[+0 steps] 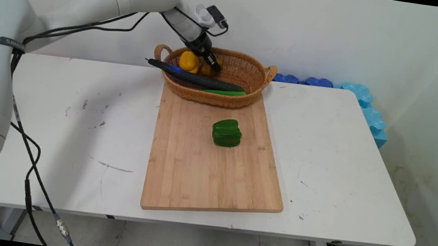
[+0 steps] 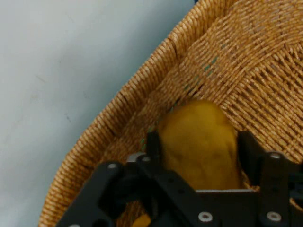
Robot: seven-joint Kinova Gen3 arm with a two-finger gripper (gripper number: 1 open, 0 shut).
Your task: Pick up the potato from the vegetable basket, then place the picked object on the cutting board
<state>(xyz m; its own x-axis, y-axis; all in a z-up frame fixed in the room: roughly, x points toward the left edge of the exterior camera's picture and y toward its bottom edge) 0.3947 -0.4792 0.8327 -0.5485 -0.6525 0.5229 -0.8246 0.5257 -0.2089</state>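
— White wall behind, white bench (image 1: 77, 122) in front. What sits on it?

— One wooden cutting board (image 1: 204, 171) running from the near edge toward the far edge, with a green bell pepper (image 1: 226, 132) on its far half. At the board's far end stands a wicker basket (image 1: 249, 80), close to the bench's far edge.

— And in the basket?

— One yellow bell pepper (image 1: 189, 61) at its left end, a long dark cucumber (image 1: 195, 78) whose tip sticks out over the left rim, and a bright green vegetable (image 1: 225, 92) along the near wall. The gripper (image 1: 212, 64) reaches down into the basket just right of the yellow pepper.

— How do the jaws stand?

— Partly open, one finger on each side of a brownish-yellow potato (image 2: 201, 146) lying on the basket floor near the woven wall. The fingers (image 2: 152, 144) sit right against its sides; whether they press it firmly I cannot tell.
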